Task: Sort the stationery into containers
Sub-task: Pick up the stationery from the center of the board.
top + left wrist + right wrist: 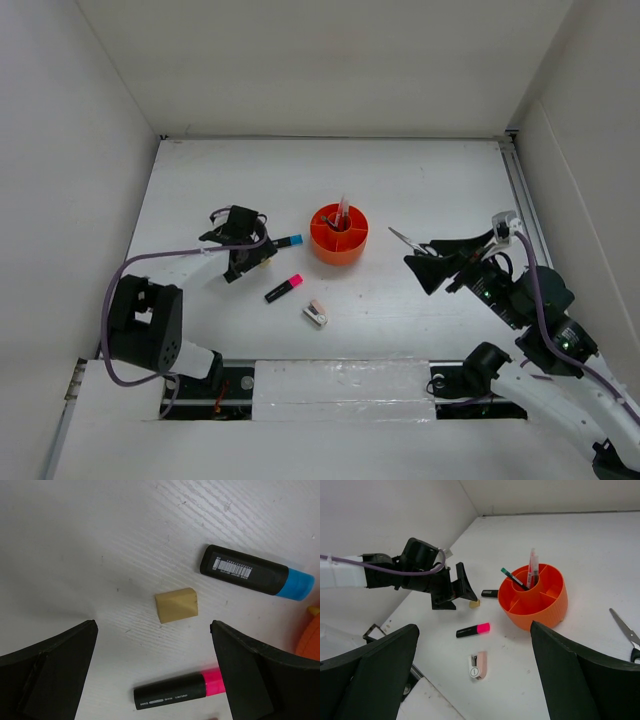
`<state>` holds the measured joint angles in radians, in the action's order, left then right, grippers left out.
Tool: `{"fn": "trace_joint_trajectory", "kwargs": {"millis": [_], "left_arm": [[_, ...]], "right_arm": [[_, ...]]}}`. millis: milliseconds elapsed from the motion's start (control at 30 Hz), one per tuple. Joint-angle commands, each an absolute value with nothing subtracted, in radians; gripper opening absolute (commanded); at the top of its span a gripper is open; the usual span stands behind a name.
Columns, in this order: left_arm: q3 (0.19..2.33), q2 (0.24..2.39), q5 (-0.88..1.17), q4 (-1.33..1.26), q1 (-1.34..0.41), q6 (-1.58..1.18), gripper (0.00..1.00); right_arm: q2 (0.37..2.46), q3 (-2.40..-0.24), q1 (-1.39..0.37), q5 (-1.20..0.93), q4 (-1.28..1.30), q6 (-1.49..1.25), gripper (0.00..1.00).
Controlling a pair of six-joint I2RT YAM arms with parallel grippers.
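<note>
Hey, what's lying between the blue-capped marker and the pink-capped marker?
The tan eraser, touching neither the blue-capped marker nor the pink-capped marker; the left wrist view shows this clearly.

Bright, even white light from above casts only soft, short shadows beside the organiser (pixel 338 235) and the blue marker (pixel 250 571), nearly washing out the table (pixel 100 540), while the barcode reads sharp and the near fingers (pixel 50 675) look dark and slightly soft.
</note>
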<state>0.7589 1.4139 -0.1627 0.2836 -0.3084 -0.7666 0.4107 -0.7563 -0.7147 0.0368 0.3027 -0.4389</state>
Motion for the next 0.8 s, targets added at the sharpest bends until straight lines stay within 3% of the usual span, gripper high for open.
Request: {"fn": "trace_joint_trajectory", "kwargs": {"millis": [0,133,367,767], "left_arm": [[0.828,1.426,-0.153,0.265,-0.321,-0.747,0.94],[0.874,1.462,-0.173,0.288,-0.330,-0.747,0.90],[0.923,1.542,-0.183,0.337,-0.339,-0.747,0.73],[0.905,1.580,-0.172,0.347,-0.339,-0.726,0.61]], "right_arm": [[0.397,-0.755,-0.721,0.006,0.230,-0.420,0.99],[0.397,-0.755,-0.721,0.006,0.230,-0.420,0.99],[0.365,-0.755,-0.721,-0.003,0.239,-0.411,0.99],[0.338,-0.755,-0.721,0.029,0.258,-0.393,0.99]]}}
